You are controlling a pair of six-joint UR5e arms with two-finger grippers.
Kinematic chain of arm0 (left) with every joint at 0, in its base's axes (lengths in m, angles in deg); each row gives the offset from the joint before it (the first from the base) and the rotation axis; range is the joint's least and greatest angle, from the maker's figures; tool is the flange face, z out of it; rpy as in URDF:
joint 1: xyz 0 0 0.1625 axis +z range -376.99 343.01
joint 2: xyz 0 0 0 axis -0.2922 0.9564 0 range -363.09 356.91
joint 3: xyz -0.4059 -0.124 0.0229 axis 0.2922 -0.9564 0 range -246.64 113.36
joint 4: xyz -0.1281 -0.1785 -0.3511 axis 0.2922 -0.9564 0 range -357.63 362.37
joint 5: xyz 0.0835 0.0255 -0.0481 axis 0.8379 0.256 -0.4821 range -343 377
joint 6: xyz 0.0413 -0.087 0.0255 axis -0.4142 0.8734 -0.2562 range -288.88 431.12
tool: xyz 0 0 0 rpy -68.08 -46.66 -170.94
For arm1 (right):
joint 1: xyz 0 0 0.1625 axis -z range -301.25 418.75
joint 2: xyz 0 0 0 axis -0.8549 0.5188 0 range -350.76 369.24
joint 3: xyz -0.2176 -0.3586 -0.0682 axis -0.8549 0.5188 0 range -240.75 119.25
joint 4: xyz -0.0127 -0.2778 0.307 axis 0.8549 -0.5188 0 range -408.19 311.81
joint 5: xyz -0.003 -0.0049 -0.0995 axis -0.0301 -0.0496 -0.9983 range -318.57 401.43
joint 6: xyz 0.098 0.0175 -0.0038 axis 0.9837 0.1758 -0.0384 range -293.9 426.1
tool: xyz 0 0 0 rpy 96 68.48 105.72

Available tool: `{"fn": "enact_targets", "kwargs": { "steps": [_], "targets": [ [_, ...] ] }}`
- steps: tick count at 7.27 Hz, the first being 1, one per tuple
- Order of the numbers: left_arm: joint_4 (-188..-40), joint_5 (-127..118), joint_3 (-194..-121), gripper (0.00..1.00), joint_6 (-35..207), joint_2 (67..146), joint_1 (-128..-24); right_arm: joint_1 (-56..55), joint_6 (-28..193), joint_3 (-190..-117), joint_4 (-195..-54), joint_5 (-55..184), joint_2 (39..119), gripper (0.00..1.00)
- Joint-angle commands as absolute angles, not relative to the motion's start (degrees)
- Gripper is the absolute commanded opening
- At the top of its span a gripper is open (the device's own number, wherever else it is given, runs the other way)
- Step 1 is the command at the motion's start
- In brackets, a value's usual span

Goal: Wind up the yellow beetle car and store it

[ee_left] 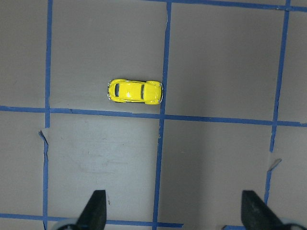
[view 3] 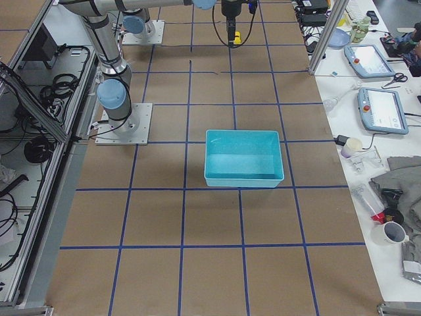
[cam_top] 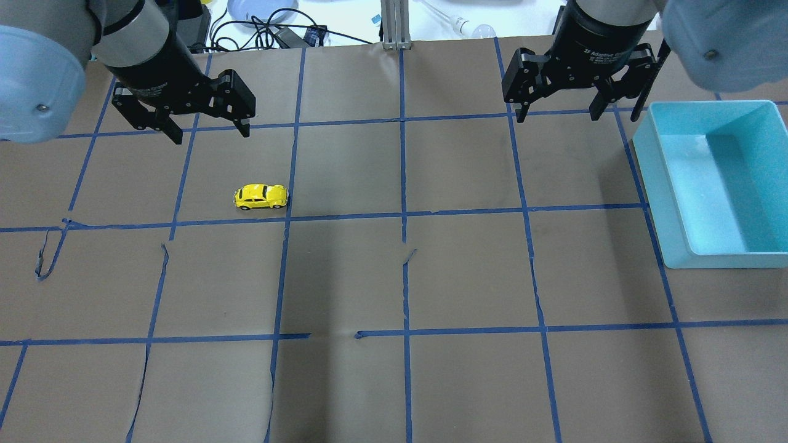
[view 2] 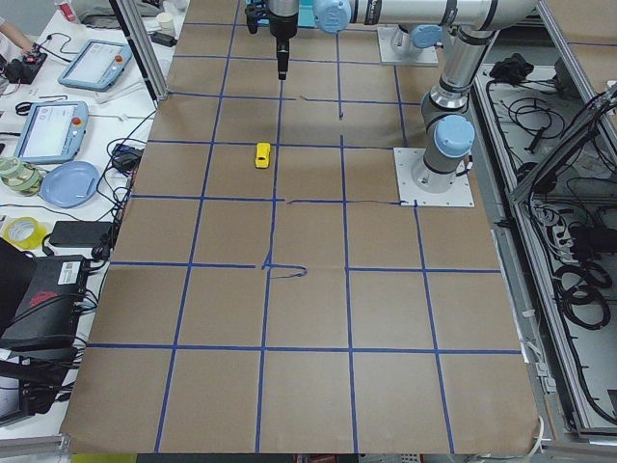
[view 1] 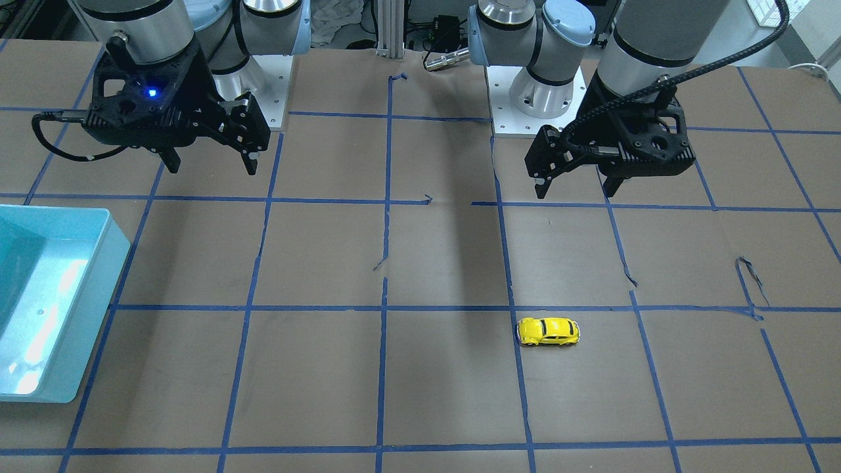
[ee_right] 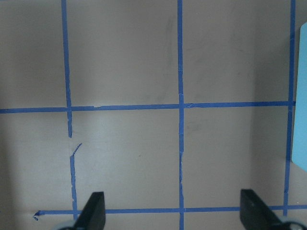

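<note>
The small glossy yellow beetle toy car [cam_top: 261, 197] stands on the brown grid-taped surface [cam_top: 468, 277] near the left tool [cam_top: 212, 135]; it and the right tool [cam_top: 559, 117] hang spread, empty. We judge that a centred descent, pinching the body flanks, leaves the wheels free for winding.

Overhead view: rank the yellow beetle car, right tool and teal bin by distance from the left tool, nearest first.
1. yellow beetle car: left half of the table, close by the left tool.
2. right tool: across the table, in the right half.
3. teal bin: at the far right edge.
</note>
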State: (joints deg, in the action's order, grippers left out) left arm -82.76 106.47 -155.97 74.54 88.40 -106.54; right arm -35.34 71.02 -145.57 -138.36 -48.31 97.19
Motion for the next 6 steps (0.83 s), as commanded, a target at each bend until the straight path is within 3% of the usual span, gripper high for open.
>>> {"fn": "enact_targets", "kwargs": {
  "steps": [1,6],
  "targets": [
    [-82.6,106.5,-155.9,1.0,74.3,88.4,-106.5,-35.4,71.1,-145.6,-138.4,-48.3,97.2,1.0],
    [-81.6,106.2,-155.9,1.0,68.7,91.9,-106.0,-35.4,71.1,-145.7,-138.4,-48.1,97.2,1.0]
  ]
}}
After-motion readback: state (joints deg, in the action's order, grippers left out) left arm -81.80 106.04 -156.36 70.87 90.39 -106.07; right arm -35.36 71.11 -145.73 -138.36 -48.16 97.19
